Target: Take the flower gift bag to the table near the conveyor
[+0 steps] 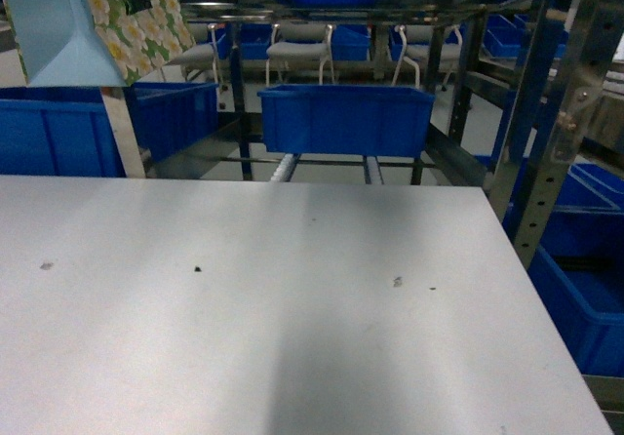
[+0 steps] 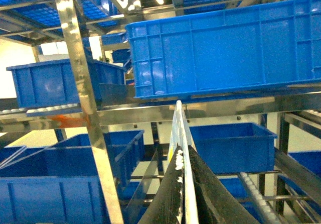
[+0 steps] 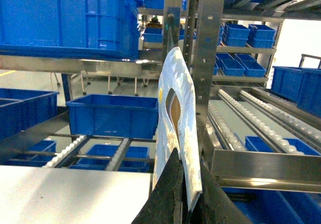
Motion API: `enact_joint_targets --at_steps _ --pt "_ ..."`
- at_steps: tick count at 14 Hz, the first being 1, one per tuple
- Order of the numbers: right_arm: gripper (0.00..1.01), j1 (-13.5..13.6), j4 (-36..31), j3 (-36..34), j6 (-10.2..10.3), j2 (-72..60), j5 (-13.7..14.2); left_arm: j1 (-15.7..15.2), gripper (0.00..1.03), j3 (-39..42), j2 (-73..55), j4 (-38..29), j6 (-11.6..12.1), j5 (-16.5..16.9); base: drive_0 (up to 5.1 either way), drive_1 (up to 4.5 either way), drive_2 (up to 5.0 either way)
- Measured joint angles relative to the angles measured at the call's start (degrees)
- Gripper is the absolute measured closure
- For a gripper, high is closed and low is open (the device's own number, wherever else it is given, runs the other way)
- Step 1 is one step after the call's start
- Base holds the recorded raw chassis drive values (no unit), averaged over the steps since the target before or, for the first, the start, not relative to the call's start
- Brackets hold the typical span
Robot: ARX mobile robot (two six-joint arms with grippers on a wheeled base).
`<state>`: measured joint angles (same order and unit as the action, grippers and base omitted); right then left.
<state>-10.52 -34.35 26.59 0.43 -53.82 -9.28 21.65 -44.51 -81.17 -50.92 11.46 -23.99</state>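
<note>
The flower gift bag (image 1: 136, 16) hung in the air at about 10 o'clock in the head view, up above the far left corner of the table (image 1: 292, 308). It had white and yellow flowers on green, and a plain light blue side (image 1: 58, 25) faced the camera. It did not touch the table. The table was big, flat and white, with a few small dark specks (image 1: 198, 269) on it. Behind the table, at 12 o'clock, stood the conveyor (image 1: 283, 167), with shiny steel rails and rows of small white rollers. A blue bin (image 1: 346, 118) sat on it, and more blue bins (image 1: 58, 133) sat at 9 o'clock and at 3 o'clock. Some grey chairs (image 1: 297, 55) stood far back. In the left wrist view, the left end effector (image 2: 183, 194) was closed tight on a thin pale edge of the bag (image 2: 178, 133), which stood straight up between its dark fingers (image 2: 210, 194). In the right wrist view, the right end effector (image 3: 183, 194) was also pinched closed, on a shiny pale blue flap (image 3: 175, 123) with a hole cut in it like a handle. I could not tell for sure if that flap was part of the same bag. Roller lanes (image 3: 251, 118) ran off at 2 o'clock there.
</note>
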Motion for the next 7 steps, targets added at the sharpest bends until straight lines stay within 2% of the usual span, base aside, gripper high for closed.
enact_joint_targets --at_steps 7 --pt "0.99 0.0 -0.1 0.0 0.0 0.1 0.0 0.0 1.01 0.0 0.0 -0.2 0.0 0.0 -5.0 2.45 2.5"
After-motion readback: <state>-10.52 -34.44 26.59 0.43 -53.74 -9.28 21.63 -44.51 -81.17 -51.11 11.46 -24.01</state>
